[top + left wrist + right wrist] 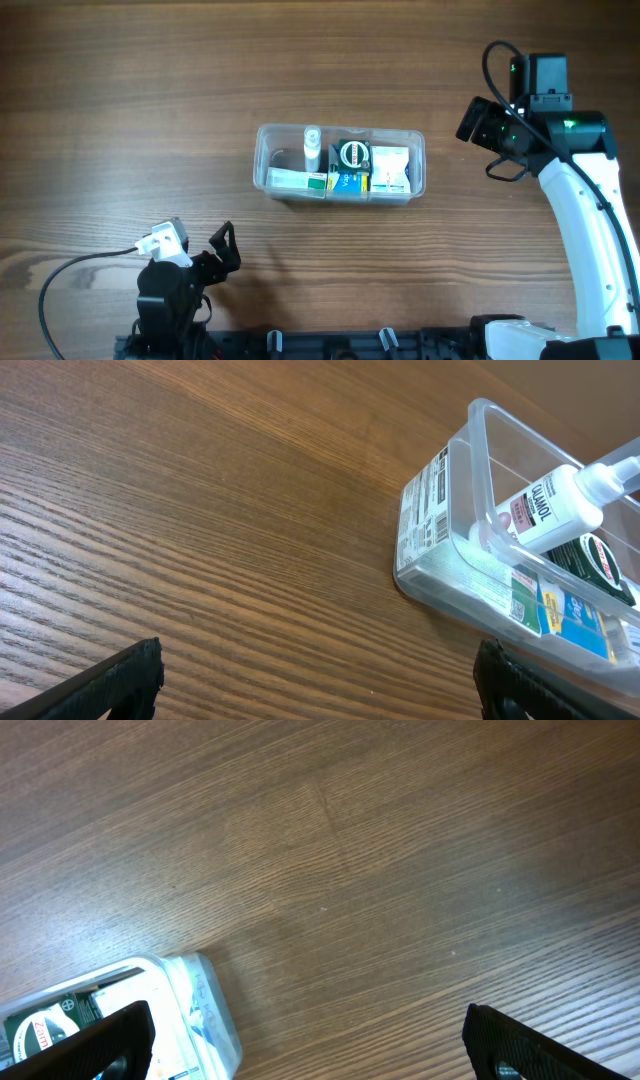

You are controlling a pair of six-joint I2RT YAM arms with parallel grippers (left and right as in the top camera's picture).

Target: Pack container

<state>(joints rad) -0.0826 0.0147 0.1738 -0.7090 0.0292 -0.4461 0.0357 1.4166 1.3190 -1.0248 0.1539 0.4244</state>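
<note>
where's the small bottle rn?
Overhead view: the small bottle lies inside the container, toward its left end, just left of the dark box.

A dark brown wooden desk (pixel 120 100), its fine grain running left to right, fills the overhead view. One thing rests directly on it: a clear plastic container (pixel 262 165) with rounded corners. It lies flat just right of the frame's centre, its long side along the grain.
</note>
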